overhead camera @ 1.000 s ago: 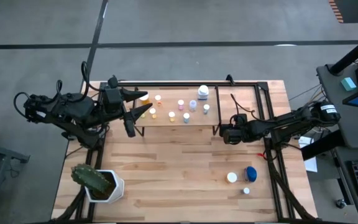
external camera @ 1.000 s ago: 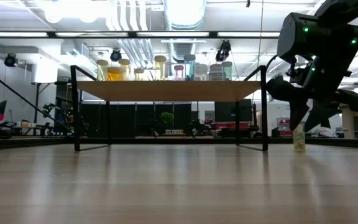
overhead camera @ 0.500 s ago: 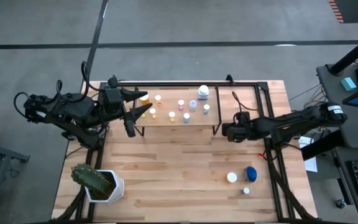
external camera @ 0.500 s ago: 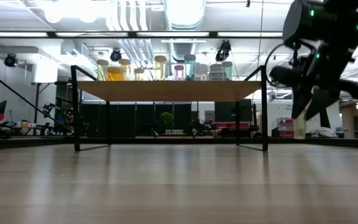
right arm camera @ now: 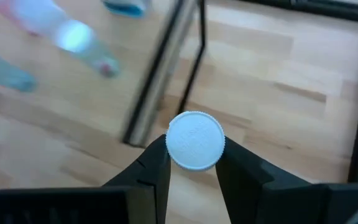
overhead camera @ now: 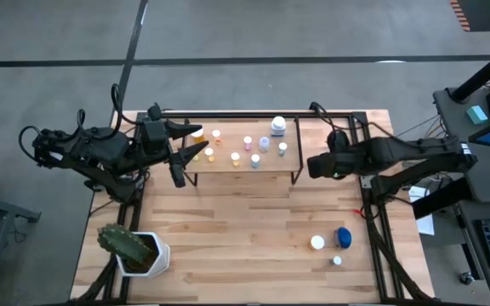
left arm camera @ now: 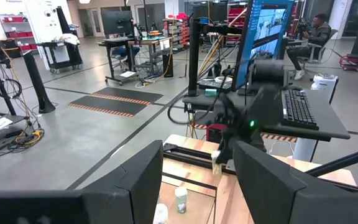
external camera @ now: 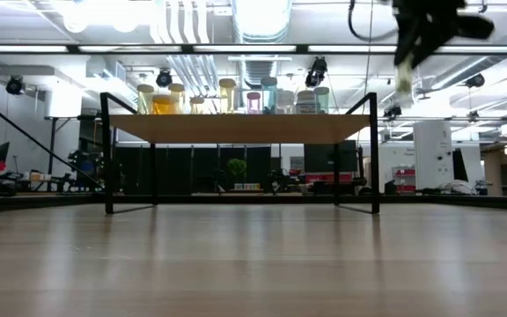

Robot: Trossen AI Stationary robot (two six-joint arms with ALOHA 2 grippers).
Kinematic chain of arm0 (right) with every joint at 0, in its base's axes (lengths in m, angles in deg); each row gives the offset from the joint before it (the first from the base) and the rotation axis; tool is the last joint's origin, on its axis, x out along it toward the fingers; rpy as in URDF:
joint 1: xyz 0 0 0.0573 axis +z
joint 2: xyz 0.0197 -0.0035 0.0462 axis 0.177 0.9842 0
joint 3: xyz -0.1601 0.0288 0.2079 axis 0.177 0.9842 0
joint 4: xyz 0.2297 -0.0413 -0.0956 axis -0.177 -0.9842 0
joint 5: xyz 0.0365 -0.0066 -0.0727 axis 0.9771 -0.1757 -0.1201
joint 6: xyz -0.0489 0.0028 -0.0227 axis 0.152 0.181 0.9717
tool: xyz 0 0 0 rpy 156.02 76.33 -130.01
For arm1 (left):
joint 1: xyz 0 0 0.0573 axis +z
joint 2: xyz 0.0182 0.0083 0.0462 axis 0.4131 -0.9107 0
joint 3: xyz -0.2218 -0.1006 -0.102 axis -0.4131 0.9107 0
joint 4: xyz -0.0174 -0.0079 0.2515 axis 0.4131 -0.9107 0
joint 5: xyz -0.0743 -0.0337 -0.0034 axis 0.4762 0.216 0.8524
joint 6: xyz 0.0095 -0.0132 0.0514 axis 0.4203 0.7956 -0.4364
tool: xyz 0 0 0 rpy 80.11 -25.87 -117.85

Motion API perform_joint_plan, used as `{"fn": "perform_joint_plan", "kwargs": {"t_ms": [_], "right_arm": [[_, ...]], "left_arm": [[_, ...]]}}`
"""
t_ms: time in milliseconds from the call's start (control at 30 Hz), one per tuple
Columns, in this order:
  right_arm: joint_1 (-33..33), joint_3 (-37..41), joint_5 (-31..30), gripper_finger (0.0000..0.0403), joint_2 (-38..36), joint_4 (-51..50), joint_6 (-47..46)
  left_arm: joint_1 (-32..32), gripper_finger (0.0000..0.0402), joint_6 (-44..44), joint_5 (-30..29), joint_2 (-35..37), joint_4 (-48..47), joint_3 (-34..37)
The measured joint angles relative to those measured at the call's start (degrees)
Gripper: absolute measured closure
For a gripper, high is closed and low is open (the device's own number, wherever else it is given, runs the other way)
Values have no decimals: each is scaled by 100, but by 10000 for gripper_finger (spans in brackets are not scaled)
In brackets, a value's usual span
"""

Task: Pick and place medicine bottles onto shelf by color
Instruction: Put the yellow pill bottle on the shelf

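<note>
The right gripper [right arm camera: 194,163] pinches one white-capped bottle [right arm camera: 195,140], a dark finger pressed against each side of the round cap; seen from above, the right gripper [overhead camera: 315,166] hangs just beside the shelf's right end, over the bare tabletop, its arm reaching in from the right edge; at table height the same bottle [external camera: 404,81] shows as a pale cylinder raised above the level of the shelf board, clear of the table; the left gripper [overhead camera: 192,143] sits at the shelf's left end with its two fingers spread and nothing between them, its arm stretching in from the left; the shelf [overhead camera: 228,167], a single light-wood board on thin black legs, stands toward the far side of the table [overhead camera: 245,238]; on it I count ten small bottles, among them one orange bottle [overhead camera: 196,133] near the left gripper and one larger white-capped jar [overhead camera: 278,126] at the far right corner, the rest set in a loose cluster between; three more stand on the tabletop near the right front: one white-capped bottle on the table [overhead camera: 316,242], one wider blue bottle [overhead camera: 343,236] just beside it, and one tiny bottle [overhead camera: 337,261] a little nearer the front edge; one cactus pot [overhead camera: 143,253] stands at the left front corner.
</note>
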Motion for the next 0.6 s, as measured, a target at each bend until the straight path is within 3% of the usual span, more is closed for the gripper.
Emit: {"fn": "perform_joint_plan", "kwargs": {"t_ms": [167,367,600], "right_arm": [[223,-1137,-2,300,451,-489,122],[638,-2123,2,300,1185,-201,928],[688,-2423,-160,300,2077,751,1798]], "left_arm": [[-2,222,1,0,1,0,32],[-2,222,0,2,-7,0,46],[-2,222,-16,2,-14,0,44]]}}
